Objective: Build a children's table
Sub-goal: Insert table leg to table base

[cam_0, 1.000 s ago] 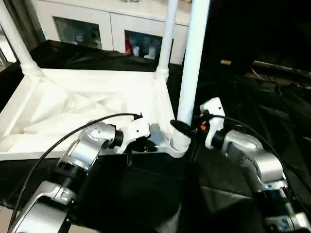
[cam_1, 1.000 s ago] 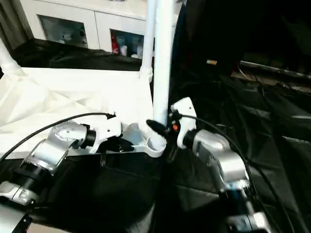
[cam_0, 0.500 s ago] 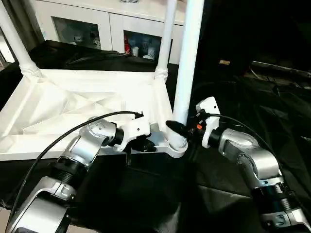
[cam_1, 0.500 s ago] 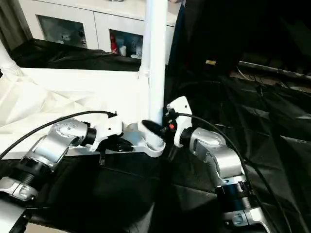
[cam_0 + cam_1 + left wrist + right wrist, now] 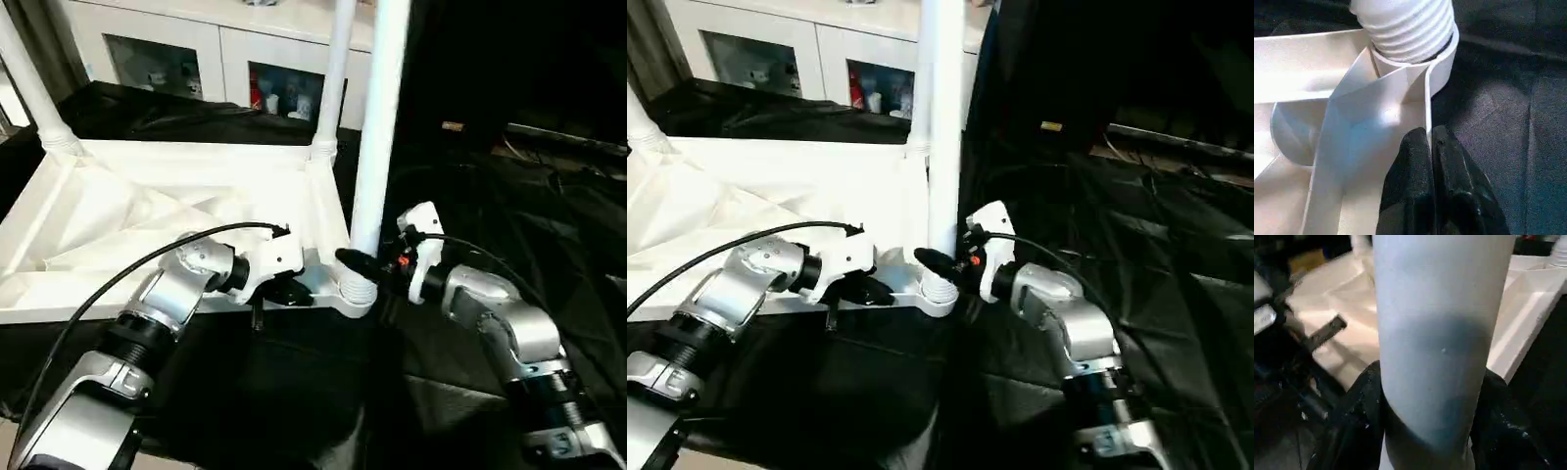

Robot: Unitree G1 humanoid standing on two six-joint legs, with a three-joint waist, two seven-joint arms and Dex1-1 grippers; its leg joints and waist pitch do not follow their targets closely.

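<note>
Right tool [image 5: 364, 262] clasps upright leg [image 5: 377, 127] at near corner socket [image 5: 355, 292] of upturned top [image 5: 147, 211]; left tool [image 5: 1430, 147] pinches top's rim. Step: seating third leg. Next likely needs firm downward twisting.

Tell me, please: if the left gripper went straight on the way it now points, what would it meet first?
Probably the threaded end of the leg in the corner socket. The left gripper, jaws shut on the tabletop's thin rim wall, points along that wall toward it.
</note>
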